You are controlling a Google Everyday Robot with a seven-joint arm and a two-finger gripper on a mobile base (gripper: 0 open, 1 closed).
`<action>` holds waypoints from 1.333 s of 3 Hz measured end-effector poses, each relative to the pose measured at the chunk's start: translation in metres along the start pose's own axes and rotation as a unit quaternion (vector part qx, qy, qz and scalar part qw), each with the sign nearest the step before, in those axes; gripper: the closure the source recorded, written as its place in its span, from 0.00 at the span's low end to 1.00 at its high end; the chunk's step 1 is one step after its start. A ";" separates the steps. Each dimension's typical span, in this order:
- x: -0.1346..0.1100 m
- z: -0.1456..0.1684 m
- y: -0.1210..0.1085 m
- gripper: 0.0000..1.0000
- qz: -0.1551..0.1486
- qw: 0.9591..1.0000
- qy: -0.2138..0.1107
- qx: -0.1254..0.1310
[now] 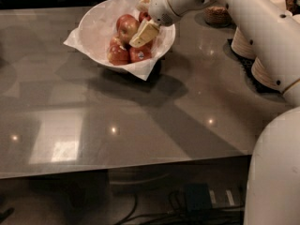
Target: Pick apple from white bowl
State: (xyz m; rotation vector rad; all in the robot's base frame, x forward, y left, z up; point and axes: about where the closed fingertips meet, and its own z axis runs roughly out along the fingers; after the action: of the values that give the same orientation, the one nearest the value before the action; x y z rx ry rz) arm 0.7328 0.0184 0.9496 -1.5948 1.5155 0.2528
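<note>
The white bowl point(96, 29), lined with crinkled white paper, stands at the back of the grey table point(140, 116). It holds several red apples: one large apple point(126, 26) on top, two lower ones point(118, 54) point(139, 54). My gripper point(142, 18) reaches into the bowl's right side from the white arm point(225, 3). Its fingers are spread, the lower beige finger point(144, 33) lying against the large apple's right side. A further red apple point(144, 16) shows partly between the fingers.
Stacks of beige disposable plates point(243, 43) point(265, 74) stand at the right on a dark mat. A small brown basket point(216, 14) sits behind the arm. The table's front edge runs along the bottom, cables on the floor below.
</note>
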 end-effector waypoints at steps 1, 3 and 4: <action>-0.001 0.013 -0.001 0.26 0.002 1.000 -0.010 -0.004; -0.001 0.030 0.002 0.30 0.006 1.000 -0.020 -0.015; -0.001 0.033 0.004 0.39 0.008 1.000 -0.021 -0.019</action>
State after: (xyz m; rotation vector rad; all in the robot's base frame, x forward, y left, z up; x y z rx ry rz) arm 0.7430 0.0429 0.9288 -1.5968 1.4998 0.3249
